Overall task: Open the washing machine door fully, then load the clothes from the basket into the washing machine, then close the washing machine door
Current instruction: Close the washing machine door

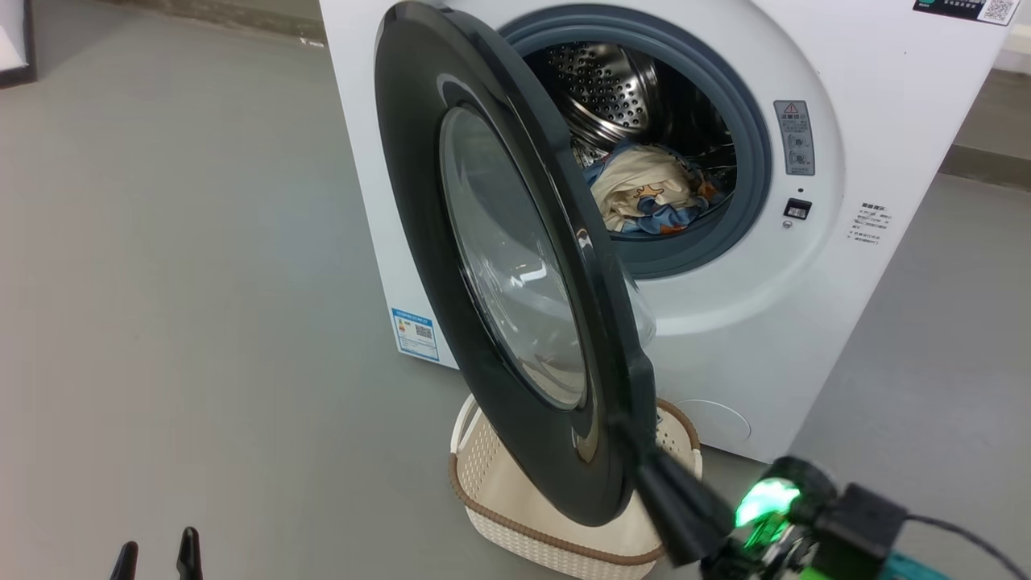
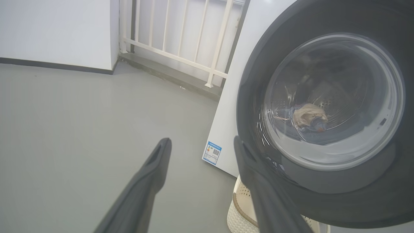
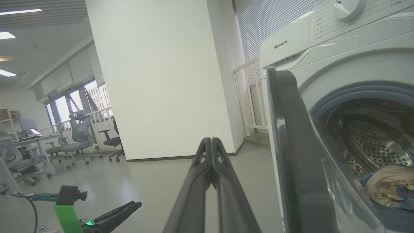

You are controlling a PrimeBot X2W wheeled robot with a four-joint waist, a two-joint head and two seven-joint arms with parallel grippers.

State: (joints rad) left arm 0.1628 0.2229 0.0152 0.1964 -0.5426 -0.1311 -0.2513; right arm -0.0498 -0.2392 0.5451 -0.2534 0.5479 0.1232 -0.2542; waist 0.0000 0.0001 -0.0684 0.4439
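The large, round, glossy black washing machine door [image 1: 499,266] with its clear glass window stands half open before the big white front-loading washing machine [image 1: 805,322], hiding much of the small cream perforated plastic basket [image 1: 515,538] on the grey floor [image 1: 201,282]. Blue bear-printed and cream clothes [image 1: 644,189] lie in the steel drum [image 1: 604,89]. The right hand [image 3: 211,140] has its fingers pressed together, perhaps touching the door's lower edge. The left hand [image 2: 201,142], cut off low in the head view, is spread.

Black door [image 1: 515,266] ajar, clothes [image 1: 644,193] inside washing machine [image 1: 886,121], empty basket [image 1: 483,463] below
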